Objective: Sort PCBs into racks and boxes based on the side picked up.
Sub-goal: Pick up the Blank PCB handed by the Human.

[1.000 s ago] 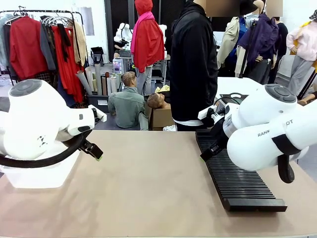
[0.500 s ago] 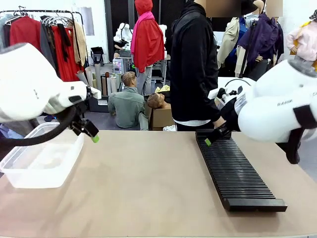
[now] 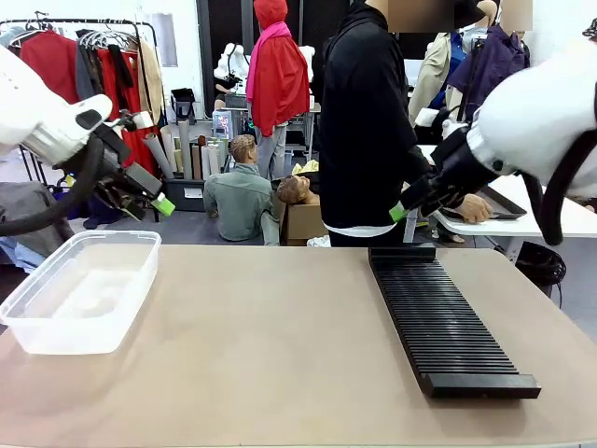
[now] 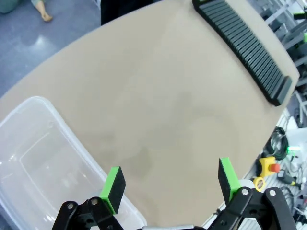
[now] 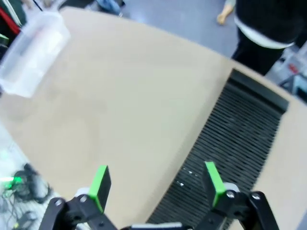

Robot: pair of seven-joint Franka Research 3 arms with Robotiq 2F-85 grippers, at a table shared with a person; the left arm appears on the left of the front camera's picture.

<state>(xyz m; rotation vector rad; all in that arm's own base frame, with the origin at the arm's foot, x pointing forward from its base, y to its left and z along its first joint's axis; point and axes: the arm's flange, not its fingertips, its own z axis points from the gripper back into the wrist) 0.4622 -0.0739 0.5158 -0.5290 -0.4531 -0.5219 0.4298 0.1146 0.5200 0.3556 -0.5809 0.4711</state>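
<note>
No PCBs are in view. The clear plastic box [image 3: 79,289] sits at the table's left with nothing in it, and it lies under my left gripper in the left wrist view [image 4: 38,158]. The long black slotted rack [image 3: 446,317] lies at the right, its slots bare. My left gripper [image 3: 159,203] hangs high above the box's far end, open and holding nothing [image 4: 170,181]. Up over the rack's far end, my right gripper [image 3: 399,211] is open too, with nothing between its pads [image 5: 157,182]. From there I see the rack [image 5: 235,143] below and the box [image 5: 33,52] far off.
A person in black [image 3: 364,121] stands at the table's far edge, one hand [image 3: 473,207] resting on a shallow black tray [image 3: 499,203] on a white side table behind. The tan tabletop [image 3: 280,345] stretches bare between box and rack.
Both arms have lifted up and away from the table, out to their own sides. The box, half hidden by my left arm before, now shows whole. Both grippers stayed open.
</note>
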